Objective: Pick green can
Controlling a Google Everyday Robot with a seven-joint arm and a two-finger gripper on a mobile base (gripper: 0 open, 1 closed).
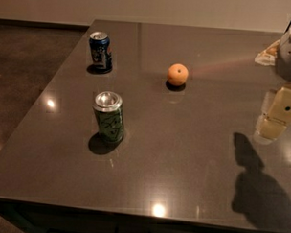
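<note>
The green can (108, 118) is pictured standing upright on the dark table (182, 158), its silver top catching the light and nothing touching it. The robot's hand (276, 116) is held well to the right of the green can, at the edge of the view and above the table, where a shadow (253, 189) is cast. The hand is spread wide open, though the green can is plainly not in it.

A dark blue can (100, 50) is set behind the green can and slightly to its left, well apart from it. An orange (177, 74) lies behind the green can and to its right, also well apart.

The task is judged to be at its opening step, the approach, with no grasp yet made. For the next move, the hand would need to be carried leftward to the green can, kept on the near side of the orange and brought level with the can's body. It would have to be kept spread wide enough to take the can squarely, so that the can is not tipped.
</note>
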